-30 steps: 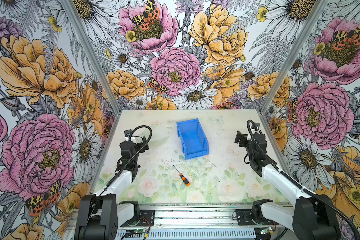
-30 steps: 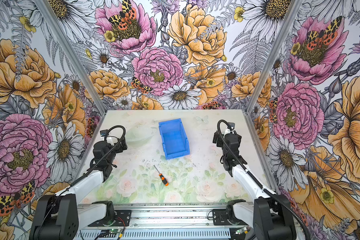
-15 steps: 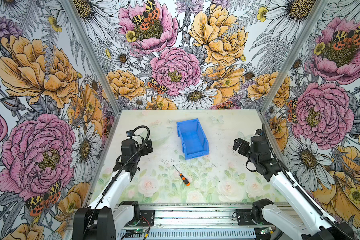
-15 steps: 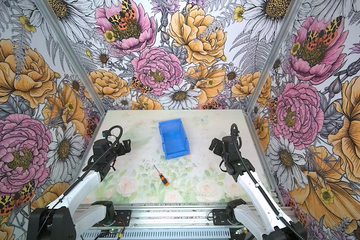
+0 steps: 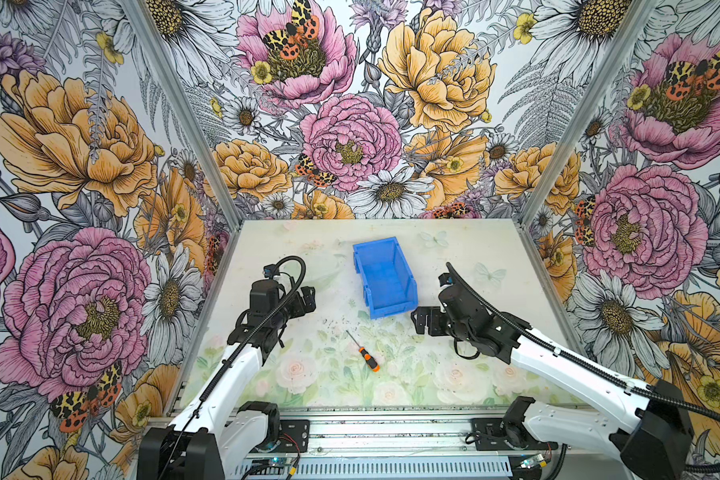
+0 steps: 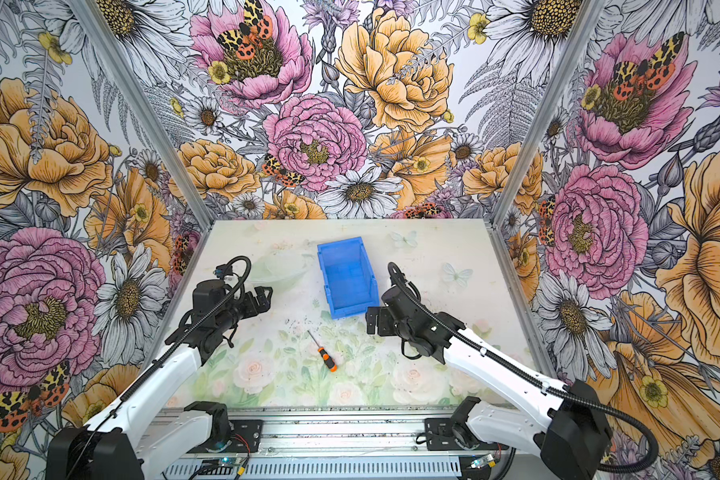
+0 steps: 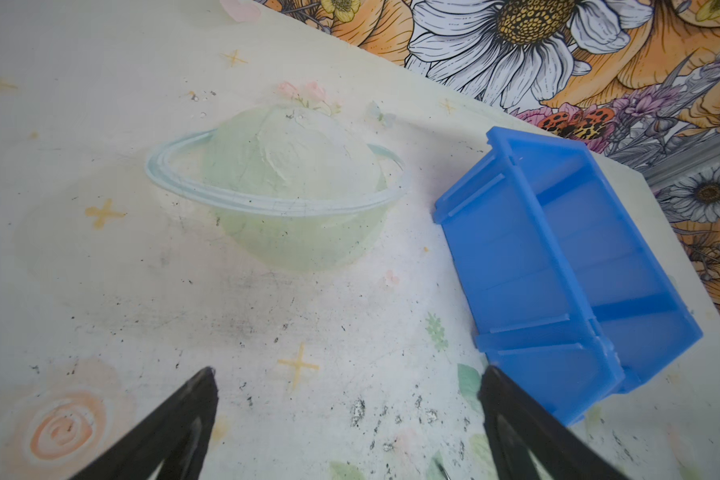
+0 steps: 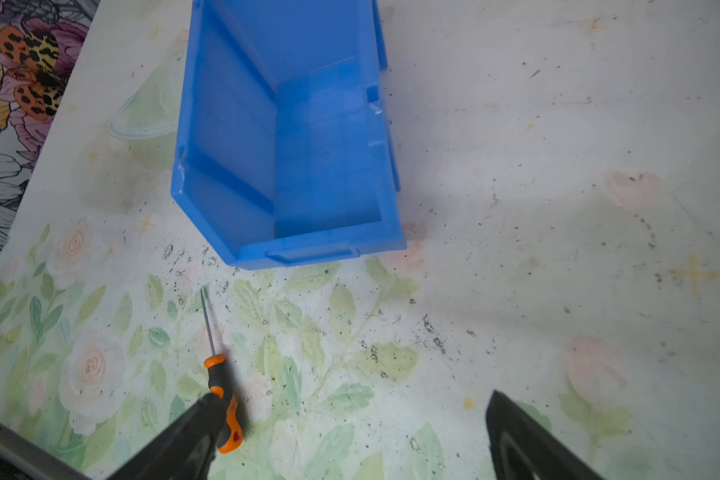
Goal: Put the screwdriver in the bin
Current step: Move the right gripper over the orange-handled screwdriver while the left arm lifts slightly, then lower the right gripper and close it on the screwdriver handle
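**Screwdriver on the table, outside the bin; both grippers empty**

Seen from above, the screwdriver [image 5: 363, 353] [image 6: 323, 351] [image 8: 219, 382] lies flat on the table [image 5: 474, 257], near the bin [image 5: 391, 311] [image 6: 352, 309] at about 7 o'clock from its low front lip and not touching it. Its shaft points to 11 o'clock and its orange-and-black handle to 5 o'clock. The bin stands upright with nothing inside. The left gripper [image 5: 307, 298] [image 7: 348, 374] sits at 9 o'clock from the bin, fingers spread wide and holding nothing. The right gripper [image 5: 418, 322] [image 8: 354, 397] sits at 4 o'clock from the bin and 2 o'clock from the screwdriver, apart from both, fingers spread wide and holding nothing.
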Available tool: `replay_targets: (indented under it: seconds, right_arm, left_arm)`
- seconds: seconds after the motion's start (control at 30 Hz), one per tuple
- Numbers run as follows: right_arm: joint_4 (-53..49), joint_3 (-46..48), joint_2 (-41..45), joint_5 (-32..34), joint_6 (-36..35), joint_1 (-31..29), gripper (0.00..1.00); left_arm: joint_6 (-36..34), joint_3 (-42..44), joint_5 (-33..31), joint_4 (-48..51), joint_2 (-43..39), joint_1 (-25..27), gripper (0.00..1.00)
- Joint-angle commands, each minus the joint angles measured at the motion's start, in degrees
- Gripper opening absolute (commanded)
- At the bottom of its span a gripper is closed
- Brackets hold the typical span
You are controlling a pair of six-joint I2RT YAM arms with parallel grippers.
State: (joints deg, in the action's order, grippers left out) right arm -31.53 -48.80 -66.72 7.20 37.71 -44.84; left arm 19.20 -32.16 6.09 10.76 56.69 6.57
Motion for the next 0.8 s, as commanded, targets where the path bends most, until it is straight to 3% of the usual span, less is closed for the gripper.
replay_targets:
  seconds: [0.0,0.33,0.77]
  right_arm:
    - [-1.1,-4.3,-4.8,-1.1,-4.5,-4.9,0.99]
    - [-1.3,-11.7,-18.5,-7.7,-10.9,-10.8,0.99]
    - [-2.2,-17.1,-30.7,-15.1,-17.6,-14.1,0.95]
  left_arm:
    - [4.1,-1.6,2.3,1.7,-1.6,0.2,0.99]
    - [10.0,-2.6,8.1,7.4,-1.0,-2.3,0.99]
    - [10.5,1.7,2.7,8.2,-3.7,-4.7,0.99]
